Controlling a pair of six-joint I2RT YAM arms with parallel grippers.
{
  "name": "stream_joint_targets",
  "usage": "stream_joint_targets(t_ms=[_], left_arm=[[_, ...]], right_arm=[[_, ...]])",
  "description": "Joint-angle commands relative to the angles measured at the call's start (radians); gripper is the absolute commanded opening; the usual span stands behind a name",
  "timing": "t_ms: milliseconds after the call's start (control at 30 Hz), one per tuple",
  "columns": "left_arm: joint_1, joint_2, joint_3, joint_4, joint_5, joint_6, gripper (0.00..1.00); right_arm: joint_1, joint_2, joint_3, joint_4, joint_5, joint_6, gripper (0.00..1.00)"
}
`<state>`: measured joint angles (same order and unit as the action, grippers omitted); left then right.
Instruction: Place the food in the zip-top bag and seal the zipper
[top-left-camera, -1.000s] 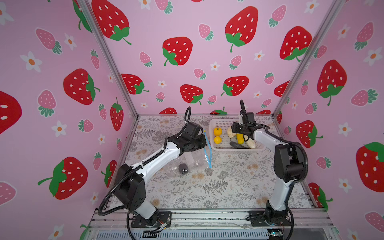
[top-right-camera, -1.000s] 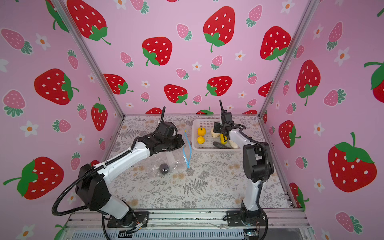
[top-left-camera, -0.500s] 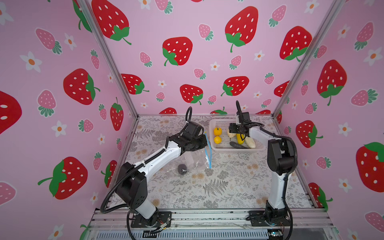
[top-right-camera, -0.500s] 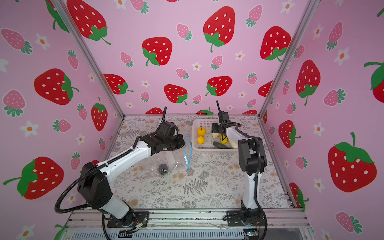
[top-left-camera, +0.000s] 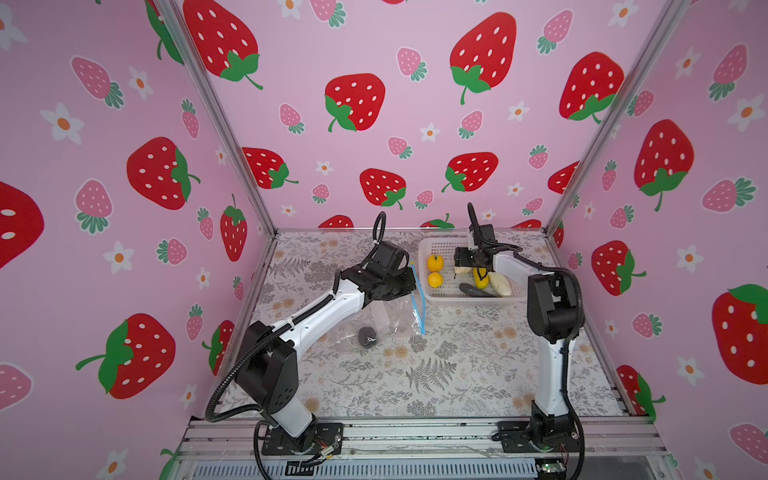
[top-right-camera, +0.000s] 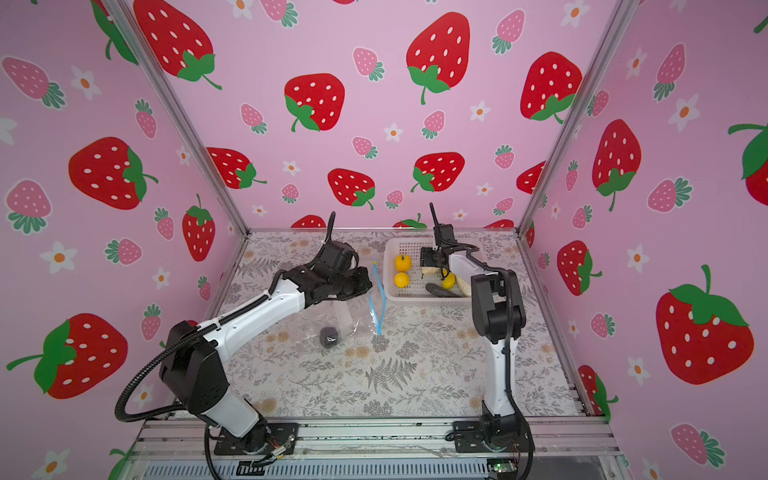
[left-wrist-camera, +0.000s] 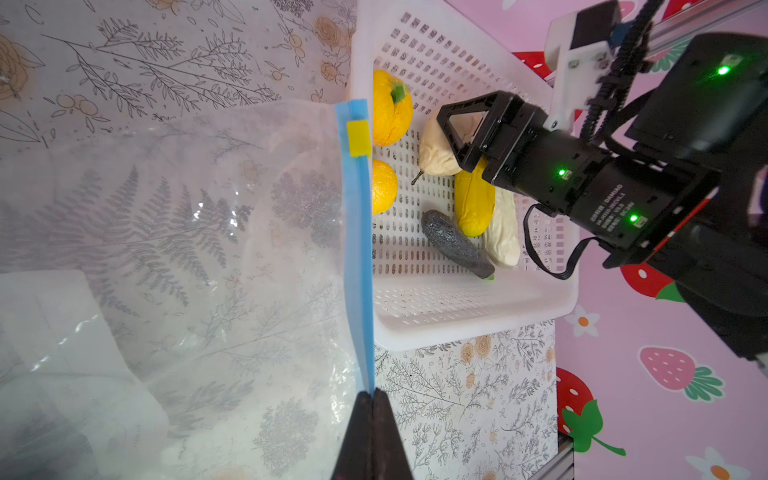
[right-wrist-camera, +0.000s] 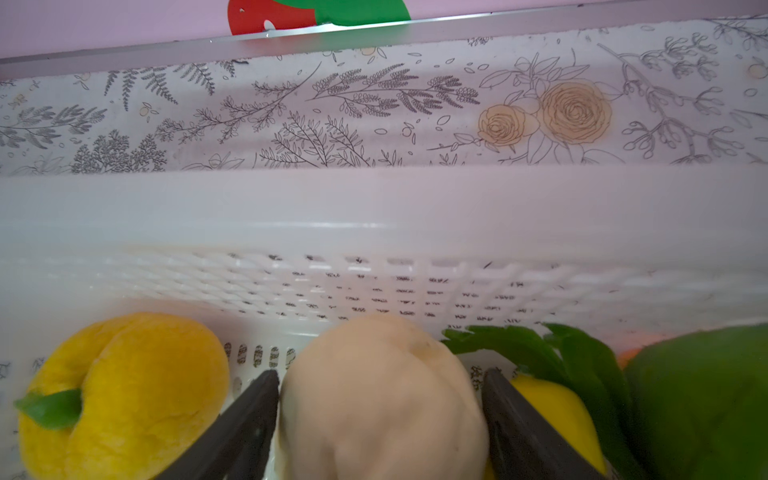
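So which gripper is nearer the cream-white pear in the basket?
Right. The right gripper straddles the pear inside the basket; the left gripper is outside it, shut on the zipper.

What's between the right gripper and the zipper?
An orange, a yellow bell pepper and the basket wall lie between the right gripper and the zipper; the left wrist view shows it, both top views too.
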<state>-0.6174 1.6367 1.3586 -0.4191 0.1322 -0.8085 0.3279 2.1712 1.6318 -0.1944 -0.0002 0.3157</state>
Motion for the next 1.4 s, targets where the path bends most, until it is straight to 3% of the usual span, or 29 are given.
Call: stream_joint_targets(t_ms=[0, 400, 1367], left_arm=[[0.004, 0.005, 0.040, -0.007, -0.002, 0.009, 0.00], [0.008, 0.004, 0.033, 0.000, -0.001, 0.006, 0.00], [0.015, -0.008, 0.034, 0.002, 0.015, 0.006, 0.00]], right_arm=[[0.014, 0.023, 0.030, -0.023, -0.010, -0.012, 0.81], [0.023, 0.054, 0.061, -0.039, -0.024, 0.000, 0.82], [0.008, -0.037, 0.055, -0.021, -0.097, 0.046, 0.65]])
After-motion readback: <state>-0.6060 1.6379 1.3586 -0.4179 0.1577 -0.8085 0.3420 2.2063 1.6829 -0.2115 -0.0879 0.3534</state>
